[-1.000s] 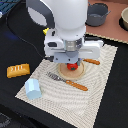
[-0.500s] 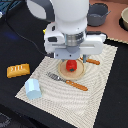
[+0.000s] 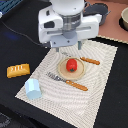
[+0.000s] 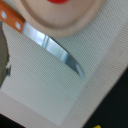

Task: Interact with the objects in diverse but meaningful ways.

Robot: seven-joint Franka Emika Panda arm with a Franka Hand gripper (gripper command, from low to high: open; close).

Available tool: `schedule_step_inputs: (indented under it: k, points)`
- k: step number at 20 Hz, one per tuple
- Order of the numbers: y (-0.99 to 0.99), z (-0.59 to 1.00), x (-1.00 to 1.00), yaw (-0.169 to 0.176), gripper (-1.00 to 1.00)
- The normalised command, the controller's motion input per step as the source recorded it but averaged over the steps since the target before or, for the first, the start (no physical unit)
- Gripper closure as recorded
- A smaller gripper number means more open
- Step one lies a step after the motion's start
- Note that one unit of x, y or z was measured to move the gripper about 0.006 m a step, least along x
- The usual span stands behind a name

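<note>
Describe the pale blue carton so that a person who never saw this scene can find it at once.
Start at the pale woven placemat that holds the round plate with the red tomato. The carton stands on the mat's corner nearest the orange bread slab. It is the only pale blue-white thing there.

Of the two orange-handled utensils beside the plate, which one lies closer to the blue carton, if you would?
The fork, on the plate's carton side; the knife lies beyond the plate, near the arm.

A red tomato (image 3: 71, 64) sits on a tan plate (image 3: 63, 73) between fork (image 3: 67, 81) and knife (image 3: 85, 59).
</note>
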Motion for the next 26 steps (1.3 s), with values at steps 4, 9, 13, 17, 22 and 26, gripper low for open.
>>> schedule_step_inputs:
  k: [4, 9, 13, 17, 22, 26]
  points:
    - [0.0, -0.04, -1.0, 0.057, -1.0]
    - [0.0, -0.05, -1.0, 0.054, -1.0]
    - [-0.01, -0.07, -1.0, 0.046, -1.0]
    - [-0.13, 0.0, -0.88, 0.077, -1.0]
    - [-0.02, -0.09, -0.63, 0.19, -1.0]
    - [0.0, -0.11, -0.51, 0.229, -1.0]
